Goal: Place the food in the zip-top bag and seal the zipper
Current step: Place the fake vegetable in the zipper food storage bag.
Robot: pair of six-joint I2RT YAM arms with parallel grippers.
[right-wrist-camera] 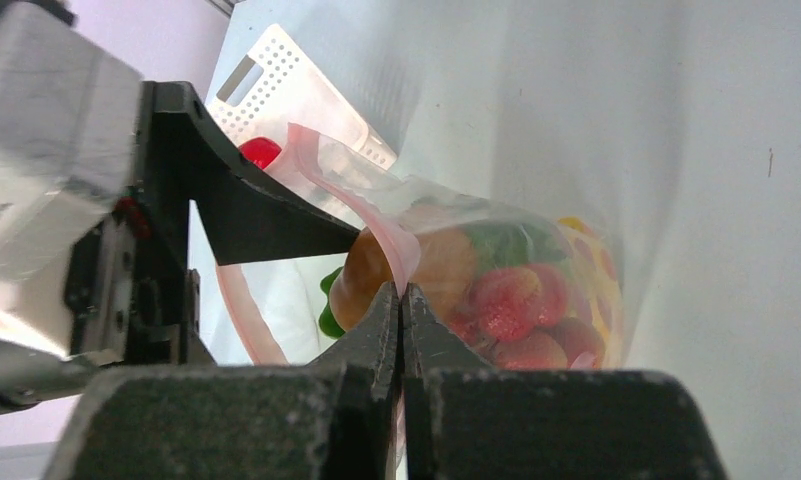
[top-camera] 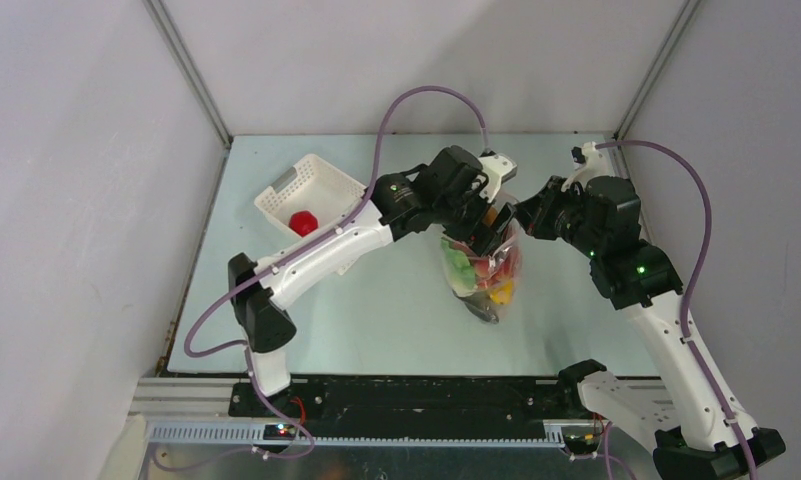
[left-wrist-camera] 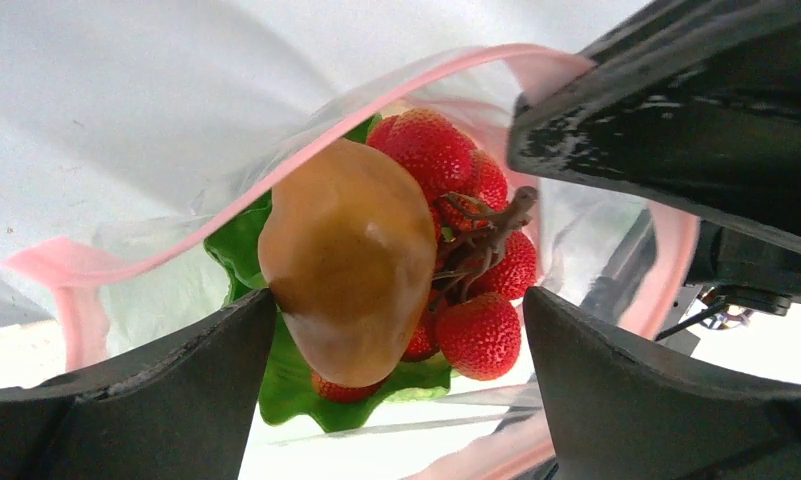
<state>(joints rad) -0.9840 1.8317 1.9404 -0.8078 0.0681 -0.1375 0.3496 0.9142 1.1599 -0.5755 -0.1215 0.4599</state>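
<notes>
While my right pincer (right-wrist-camera: 401, 297) is clamping zipper (right-wrist-camera: 376, 225), my left pincer (left-wrist-camera: 396, 300) is hovering, fingers (left-wrist-camera: 156, 400) spread, over food (left-wrist-camera: 351, 260) inside zip-top bag (right-wrist-camera: 588, 270).

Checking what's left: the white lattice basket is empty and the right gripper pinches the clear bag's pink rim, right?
Not empty: the white lattice plastic basket holds one red toy fruit, seen in the top external view. The right gripper does pinch the pink rim.

On my pale desk (top-camera: 376, 310) I see a white lattice basket (top-camera: 331, 185) at far left, and the filled zip-top bag (top-camera: 456, 275) near centre.
</notes>
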